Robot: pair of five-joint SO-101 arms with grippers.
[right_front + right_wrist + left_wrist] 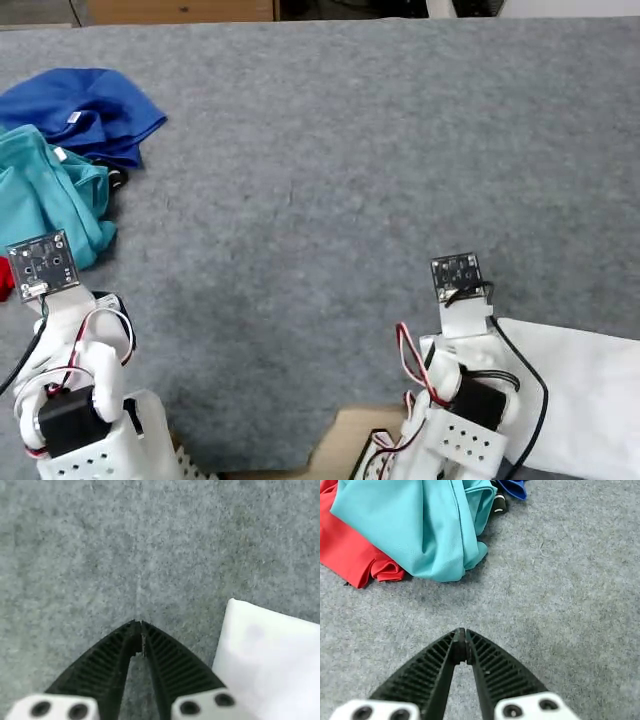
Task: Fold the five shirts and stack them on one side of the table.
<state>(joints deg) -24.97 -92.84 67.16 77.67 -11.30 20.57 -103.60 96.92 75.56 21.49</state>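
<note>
Both left gripper (461, 647) and right gripper (138, 630), fingers clenched empty, hover over a grey felt table (350, 150), wooden furniture (180, 10) behind.

The table (350, 150) is covered in mottled grey felt. The blue shirt (85, 110) is plain royal blue, the turquoise shirt (50, 195) plain, the red shirt (350, 555) plain, the white shirt (585, 400) plain. The left gripper (461, 647) and right gripper (138, 630), 2 alike, have black ribbed fingers (435, 672) on white bodies.
</note>
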